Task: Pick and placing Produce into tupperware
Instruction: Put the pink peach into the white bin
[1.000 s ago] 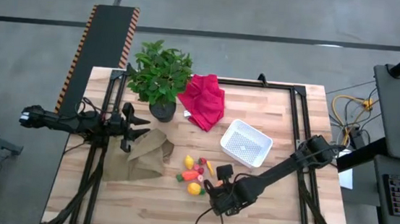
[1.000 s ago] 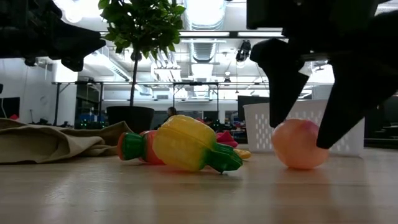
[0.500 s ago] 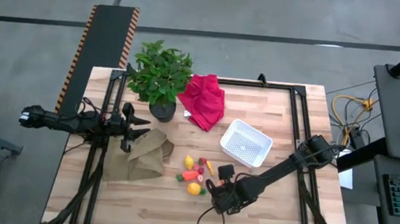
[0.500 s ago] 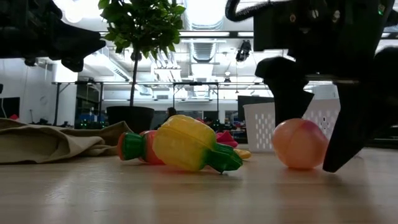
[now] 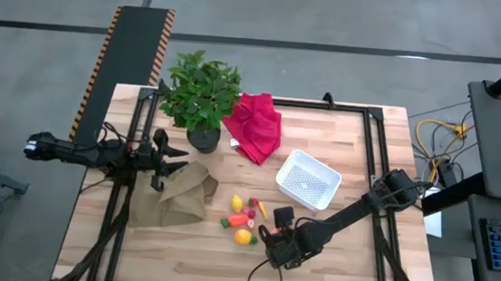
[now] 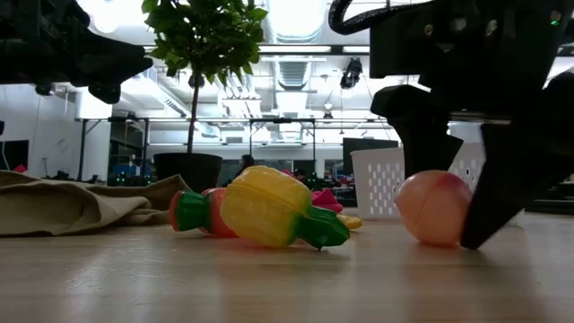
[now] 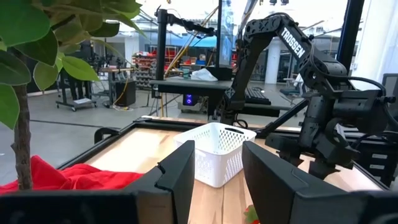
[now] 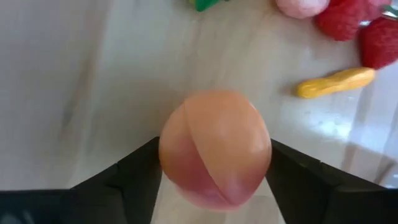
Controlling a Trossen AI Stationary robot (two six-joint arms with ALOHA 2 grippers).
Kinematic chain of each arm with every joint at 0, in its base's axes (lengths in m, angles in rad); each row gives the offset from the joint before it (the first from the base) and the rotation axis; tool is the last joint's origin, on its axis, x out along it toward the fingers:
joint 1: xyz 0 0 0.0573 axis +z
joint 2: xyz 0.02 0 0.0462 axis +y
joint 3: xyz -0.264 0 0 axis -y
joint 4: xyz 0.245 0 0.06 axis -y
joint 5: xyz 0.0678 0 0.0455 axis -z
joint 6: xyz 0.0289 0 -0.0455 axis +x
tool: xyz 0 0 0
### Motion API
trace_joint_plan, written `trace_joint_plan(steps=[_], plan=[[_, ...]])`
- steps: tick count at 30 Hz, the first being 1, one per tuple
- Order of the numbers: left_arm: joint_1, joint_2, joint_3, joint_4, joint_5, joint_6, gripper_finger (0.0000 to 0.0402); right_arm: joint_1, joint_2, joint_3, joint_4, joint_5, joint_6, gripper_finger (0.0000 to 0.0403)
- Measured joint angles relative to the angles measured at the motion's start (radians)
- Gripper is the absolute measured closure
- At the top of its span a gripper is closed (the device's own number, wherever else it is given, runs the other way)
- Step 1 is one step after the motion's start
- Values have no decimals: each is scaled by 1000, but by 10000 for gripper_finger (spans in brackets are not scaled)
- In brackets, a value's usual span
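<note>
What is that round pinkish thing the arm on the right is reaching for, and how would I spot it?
Start at the white tupperware on the wooden table, then look toward the near edge, where the right gripper stands on the wood. Between its fingers sits a toy peach. It is round, plain orange-pink and lies apart from the produce cluster, whose yellow and red pieces carry green tips.

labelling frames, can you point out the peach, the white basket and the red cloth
peach (image 8: 214, 148), right wrist view, middle of its rounded skin
white basket (image 5: 322, 173), high view, its far rim
red cloth (image 5: 254, 126), high view, centre of the crumpled fabric
</note>
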Motion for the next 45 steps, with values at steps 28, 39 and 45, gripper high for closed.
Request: trace_joint_plan(steps=[28, 39, 45], plan=[[0, 11, 0, 3, 0, 0, 281, -17, -116, 6, -65, 97, 57, 175], [0, 10, 0, 17, 0, 0, 281, -82, -435, -2, -148, 263, 106, 176], [0, 9, 0, 17, 3, 0, 281, -179, -584, -28, -232, 273, 105, 176]])
